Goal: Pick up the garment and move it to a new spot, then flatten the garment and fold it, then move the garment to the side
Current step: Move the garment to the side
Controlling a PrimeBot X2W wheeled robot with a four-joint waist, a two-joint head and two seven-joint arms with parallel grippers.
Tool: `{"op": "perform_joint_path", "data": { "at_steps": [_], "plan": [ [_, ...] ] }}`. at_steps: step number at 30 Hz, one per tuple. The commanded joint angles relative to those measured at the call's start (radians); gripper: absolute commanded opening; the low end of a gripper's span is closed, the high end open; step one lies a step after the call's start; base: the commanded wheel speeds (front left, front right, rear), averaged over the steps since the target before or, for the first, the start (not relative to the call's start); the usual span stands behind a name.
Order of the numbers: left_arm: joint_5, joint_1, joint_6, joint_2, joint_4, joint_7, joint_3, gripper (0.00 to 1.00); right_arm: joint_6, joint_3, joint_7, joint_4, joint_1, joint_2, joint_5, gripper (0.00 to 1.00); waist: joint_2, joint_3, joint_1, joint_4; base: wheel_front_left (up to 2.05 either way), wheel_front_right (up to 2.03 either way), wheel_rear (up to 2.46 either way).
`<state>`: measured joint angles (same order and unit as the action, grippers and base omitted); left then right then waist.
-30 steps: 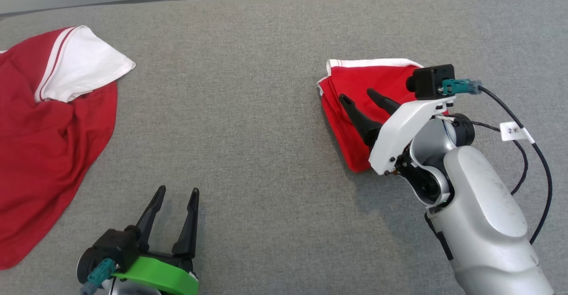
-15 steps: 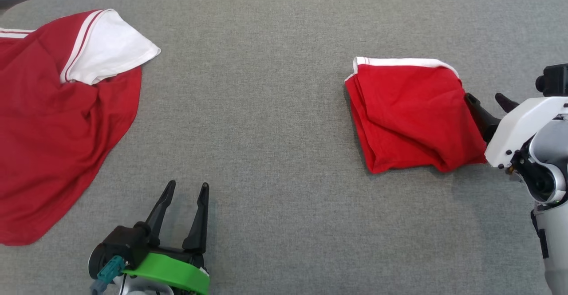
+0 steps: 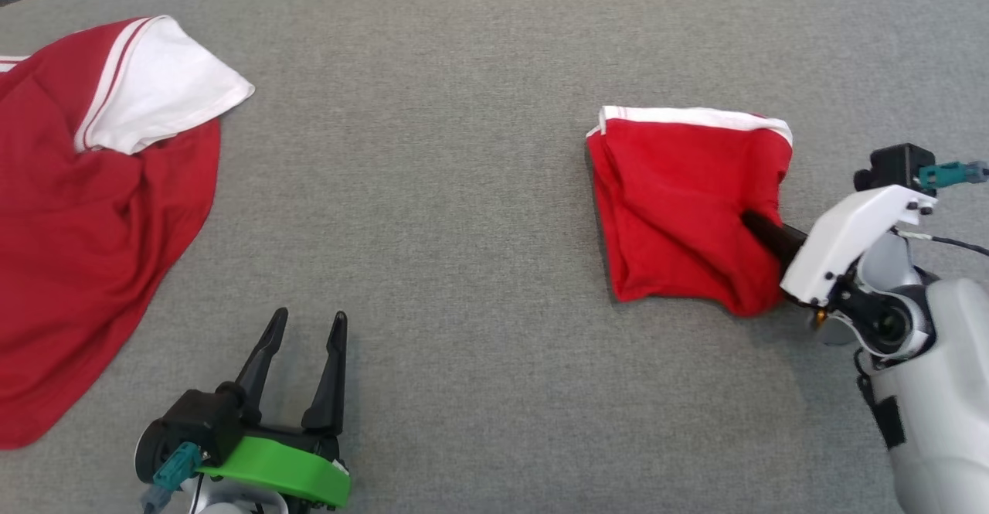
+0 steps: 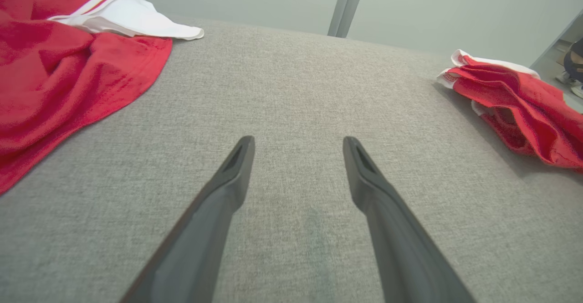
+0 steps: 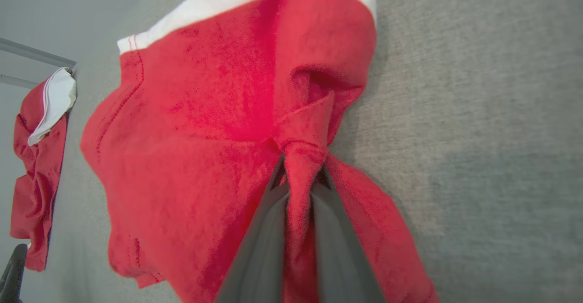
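The garment [image 3: 680, 205] is a folded red piece with a white band along its far edge, lying on the right of the grey table [image 3: 463, 189]. My right gripper [image 3: 748, 219] reaches in from the right and is shut on a pinched ridge of red cloth at the garment's right edge. The right wrist view shows that fold squeezed between the two fingers of the right gripper [image 5: 300, 157], with the garment [image 5: 205, 111] spread beyond. My left gripper [image 3: 305, 321] stands open near the front left, nothing between its fingers, far from the garment [image 4: 514, 102].
A second red garment with a white sleeve [image 3: 85, 228] lies crumpled at the table's far left, also seen in the left wrist view [image 4: 59, 66]. Bare grey cloth stretches between the two garments. The table's far edge runs along the top.
The right gripper, open over the garment a second ago, drew back to its right edge and has shut on a fold there. The camera has shifted a little. The left gripper is unchanged.
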<state>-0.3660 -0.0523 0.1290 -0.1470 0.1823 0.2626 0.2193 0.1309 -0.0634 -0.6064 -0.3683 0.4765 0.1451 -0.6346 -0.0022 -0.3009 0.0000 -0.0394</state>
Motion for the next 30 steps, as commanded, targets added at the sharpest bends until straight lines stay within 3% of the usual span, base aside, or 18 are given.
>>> {"op": "perform_joint_path", "data": {
  "at_steps": [1,12,23,30],
  "plan": [
    [0.012,-0.005,0.003,-0.016,-0.004,0.003,-0.003,1.00,0.000,-0.022,-0.027,-0.011,-0.038,0.045,-0.025,0.00,0.0022,-0.003,0.0000,0.052,0.00,0.00,0.00],
    [0.010,-0.026,0.003,-0.065,-0.014,0.003,-0.001,1.00,-0.001,-0.129,-0.041,-0.039,-0.103,0.176,0.007,0.00,0.0022,-0.029,0.0000,0.160,0.00,0.00,0.00],
    [0.002,-0.091,0.003,-0.076,-0.020,-0.009,0.034,1.00,-0.001,0.037,0.098,-0.018,0.030,0.339,0.204,0.00,0.0022,-0.088,0.0000,0.189,0.00,0.00,0.00],
    [0.001,-0.135,0.003,-0.053,-0.009,-0.005,0.065,1.00,-0.001,0.086,0.098,-0.055,0.129,0.424,0.255,0.00,0.0022,-0.132,0.0000,0.168,0.00,0.00,0.00]
  ]
}}
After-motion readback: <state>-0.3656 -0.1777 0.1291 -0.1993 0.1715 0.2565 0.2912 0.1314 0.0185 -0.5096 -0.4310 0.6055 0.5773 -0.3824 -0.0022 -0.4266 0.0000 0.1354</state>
